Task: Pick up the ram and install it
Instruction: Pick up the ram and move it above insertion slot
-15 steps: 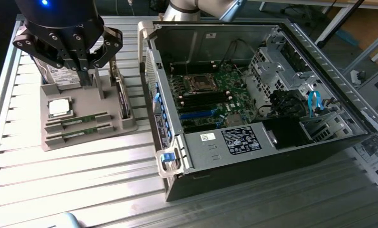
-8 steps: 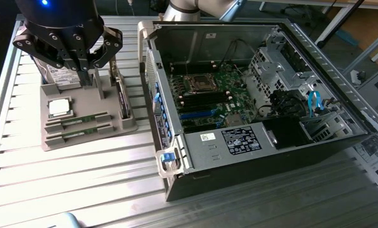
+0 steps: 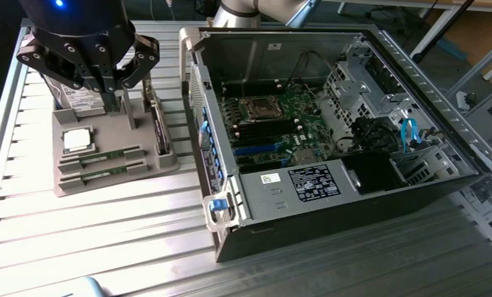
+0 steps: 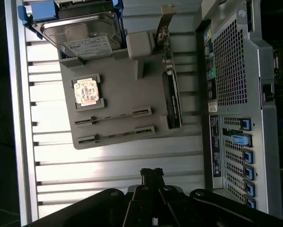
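Observation:
Two ram sticks lie edge-up in slots of a grey parts holder (image 3: 105,185): one ram stick (image 3: 104,156) (image 4: 113,117) and a second ram stick (image 3: 105,172) (image 4: 117,135) beside it. My gripper (image 3: 111,93) (image 4: 152,172) hangs above the holder, its fingers shut together with nothing between them. In the exterior view it sits over the holder's far part, near the hard drive. It touches neither stick. The open computer case (image 3: 229,210) stands to the exterior view's right, with its motherboard (image 3: 291,102) exposed.
The holder also carries a square silver CPU (image 3: 77,140) (image 4: 87,91), a hard drive (image 3: 85,102) (image 4: 82,35) and an upright expansion card (image 3: 158,127) (image 4: 171,99). The case's rear panel (image 4: 231,71) rises close beside the holder. Everything rests on a slatted metal table (image 3: 97,229).

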{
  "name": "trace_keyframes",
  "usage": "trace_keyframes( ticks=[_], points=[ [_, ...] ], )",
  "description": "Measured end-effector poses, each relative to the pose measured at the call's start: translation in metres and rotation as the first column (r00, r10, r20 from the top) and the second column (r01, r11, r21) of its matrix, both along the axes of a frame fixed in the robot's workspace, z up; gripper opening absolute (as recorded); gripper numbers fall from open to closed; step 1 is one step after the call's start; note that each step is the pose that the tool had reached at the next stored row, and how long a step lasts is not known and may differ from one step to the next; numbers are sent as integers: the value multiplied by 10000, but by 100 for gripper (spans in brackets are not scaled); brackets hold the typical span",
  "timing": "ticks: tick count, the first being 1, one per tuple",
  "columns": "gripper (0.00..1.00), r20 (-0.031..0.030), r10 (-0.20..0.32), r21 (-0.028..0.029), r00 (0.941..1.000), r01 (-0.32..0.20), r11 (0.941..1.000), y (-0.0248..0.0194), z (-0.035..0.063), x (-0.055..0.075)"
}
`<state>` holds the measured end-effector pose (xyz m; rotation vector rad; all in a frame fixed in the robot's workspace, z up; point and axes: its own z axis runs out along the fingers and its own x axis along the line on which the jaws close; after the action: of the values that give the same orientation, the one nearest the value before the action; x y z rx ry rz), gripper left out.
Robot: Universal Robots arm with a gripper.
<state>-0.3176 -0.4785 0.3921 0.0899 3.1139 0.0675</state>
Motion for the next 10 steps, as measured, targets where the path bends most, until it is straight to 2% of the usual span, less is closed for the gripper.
trace_keyframes(
  ticks=[2, 5, 10],
  points=[
    [11, 1, 329, -8, 9995, -329, 9995, 0, -1, -3],
    [11, 0, 1012, -23, 9949, -1012, 9949, 0, -2, -12],
    [11, -2, 1400, -34, 9902, -1400, 9901, 0, -2, -22]
  ],
)
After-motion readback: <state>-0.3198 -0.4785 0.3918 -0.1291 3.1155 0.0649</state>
